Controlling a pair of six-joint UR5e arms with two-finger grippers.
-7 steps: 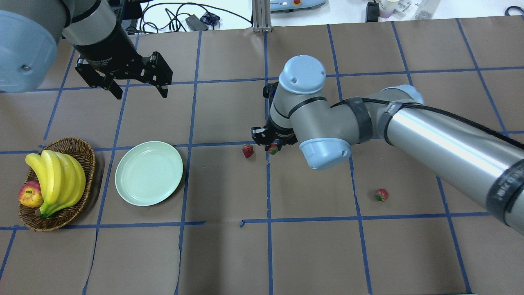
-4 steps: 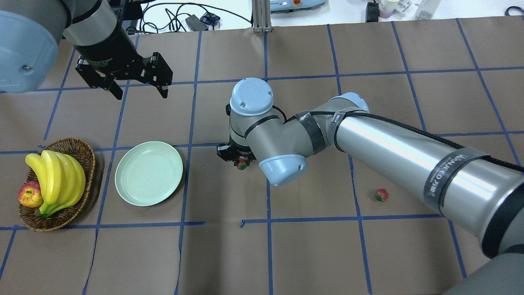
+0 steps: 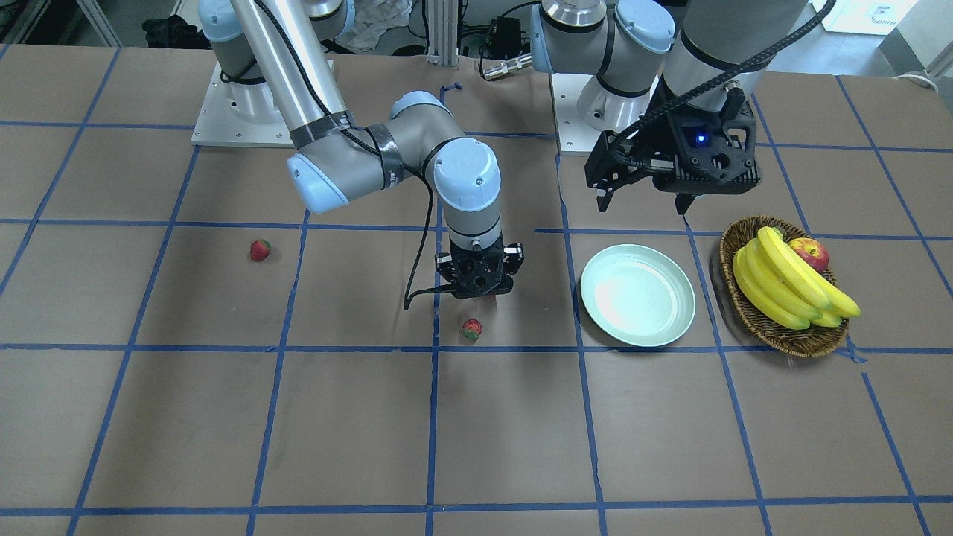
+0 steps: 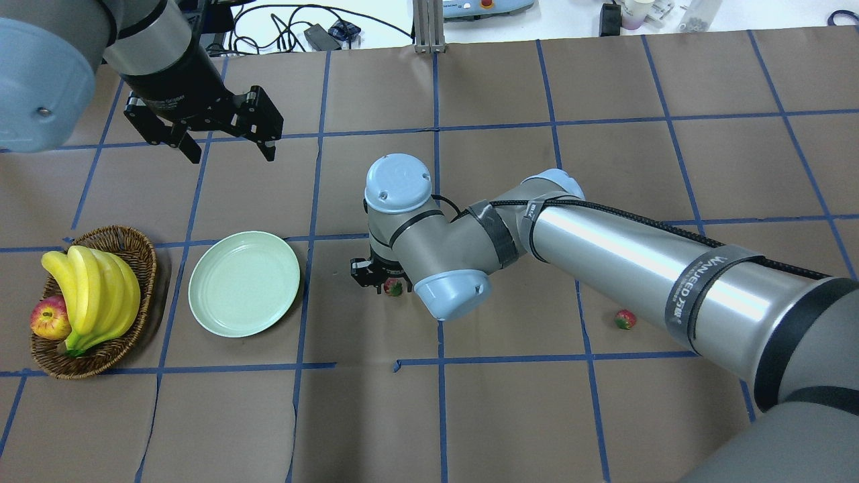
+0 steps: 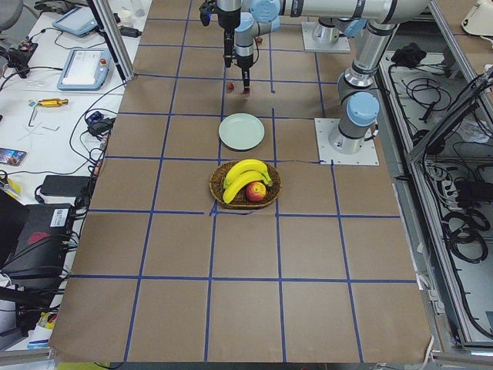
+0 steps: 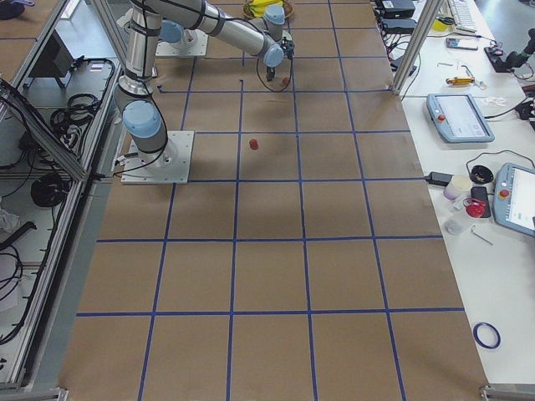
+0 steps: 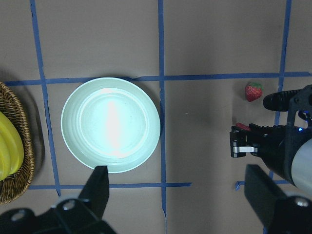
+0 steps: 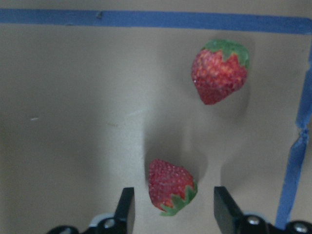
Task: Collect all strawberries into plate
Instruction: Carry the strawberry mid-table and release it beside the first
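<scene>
The pale green plate [image 4: 243, 283] sits empty at the table's left, also in the front view [image 3: 636, 294]. My right gripper [image 4: 368, 274] hangs low to its right with jaws apart. In the right wrist view [image 8: 170, 210] one strawberry [image 8: 170, 187] lies between the fingers, touching neither; it also shows overhead [image 4: 392, 288]. A second strawberry [image 8: 219, 70] lies just beyond it on the paper [image 3: 470, 328]. A third strawberry [image 4: 625, 319] lies far right. My left gripper [image 4: 231, 155] is open and empty, high behind the plate.
A wicker basket [image 4: 134, 245] with bananas [image 4: 94, 288] and an apple [image 4: 48, 318] stands left of the plate. My right forearm [image 4: 604, 261] stretches across the table's right half. Cables and devices lie beyond the far edge.
My right arm has swung left toward the plate and slightly nearer the robot, with one strawberry staying at its gripper. It now hides the second strawberry overhead. The left arm has not moved.
</scene>
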